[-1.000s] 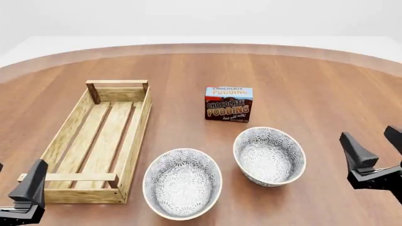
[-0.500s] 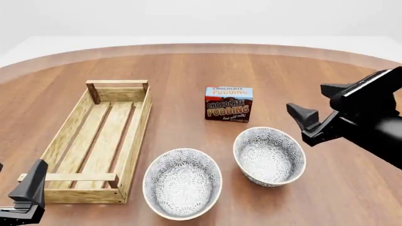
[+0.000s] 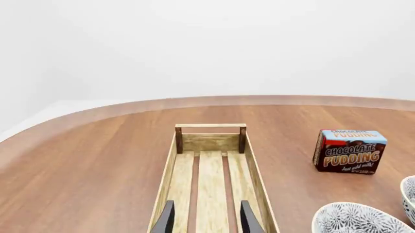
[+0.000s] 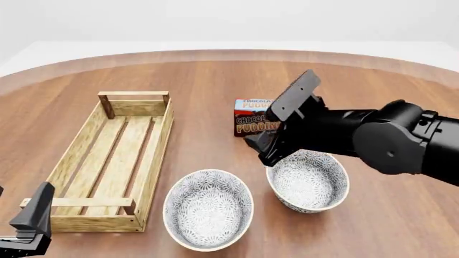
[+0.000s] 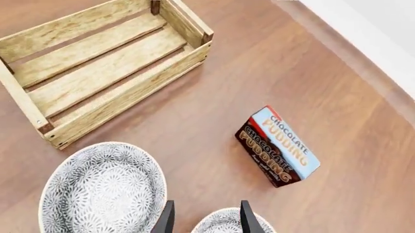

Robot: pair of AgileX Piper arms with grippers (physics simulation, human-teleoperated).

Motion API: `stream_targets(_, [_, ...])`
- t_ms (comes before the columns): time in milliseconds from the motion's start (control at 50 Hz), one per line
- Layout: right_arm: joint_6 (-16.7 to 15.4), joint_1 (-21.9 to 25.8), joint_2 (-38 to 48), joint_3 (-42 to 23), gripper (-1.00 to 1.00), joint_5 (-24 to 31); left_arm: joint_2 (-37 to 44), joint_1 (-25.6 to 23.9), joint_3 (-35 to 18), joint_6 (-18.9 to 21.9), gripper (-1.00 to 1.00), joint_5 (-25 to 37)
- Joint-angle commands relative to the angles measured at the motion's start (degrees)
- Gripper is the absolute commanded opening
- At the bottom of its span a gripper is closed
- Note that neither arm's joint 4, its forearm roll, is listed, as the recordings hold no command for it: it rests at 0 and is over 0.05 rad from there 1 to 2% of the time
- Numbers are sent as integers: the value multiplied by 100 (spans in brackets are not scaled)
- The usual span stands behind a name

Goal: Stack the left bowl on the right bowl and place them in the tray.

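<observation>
**Right arm above right bowl; bowls unstacked, tray empty**

Front view: the tray (image 4: pixel 115 161) lies in the left half of the frame, long axis running from the lower edge up toward the middle, slats bare. The left bowl (image 4: pixel 208 208) sits at lower centre, just beside the tray's near right corner, not touching it. The right bowl (image 4: pixel 308 179) sits to its right and slightly higher in frame; the two rims are near each other but apart. Both bowls rest upright on the wooden table (image 4: pixel 215 80).

The right arm enters from the right edge and reaches across to centre frame. The right gripper (image 4: pixel 263 146) hangs above the upper-left rim of the right bowl and partly covers the chocolate pudding box (image 4: pixel 252 115) behind it. Right wrist view: two dark fingertips (image 5: pixel 167 218) show at the bottom edge, spread with a clear gap, nothing between them; the left bowl (image 5: pixel 102 188) at lower left, the box (image 5: pixel 277 146) at centre right.

The left gripper (image 4: pixel 29 223) sits in the lower left corner of the front view, beside the tray's near end. Left wrist view: its fingers (image 3: pixel 166 219) stand apart, nothing held, the tray (image 3: pixel 211 170) straight ahead.
</observation>
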Motion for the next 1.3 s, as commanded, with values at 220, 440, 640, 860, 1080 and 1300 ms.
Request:
stream_targets(220, [224,536,1498,-938,100,426,0,0,0,0,100,0])
stream_targets(440, [412,581,1910,-1000,100,387,0,0,0,0,100,0])
stream_targets(640, [624,653,2205,-789,100,228,0,0,0,0,100,0])
stream_targets(860, [678,668,2443,-765,100,194,0,0,0,0,100,0])
stream_targets(1080, [717,636,2562,-757,100,138,0,0,0,0,100,0])
stream_targets(1300, [790,630,2680,-694,100,-8,0,0,0,0,100,0])
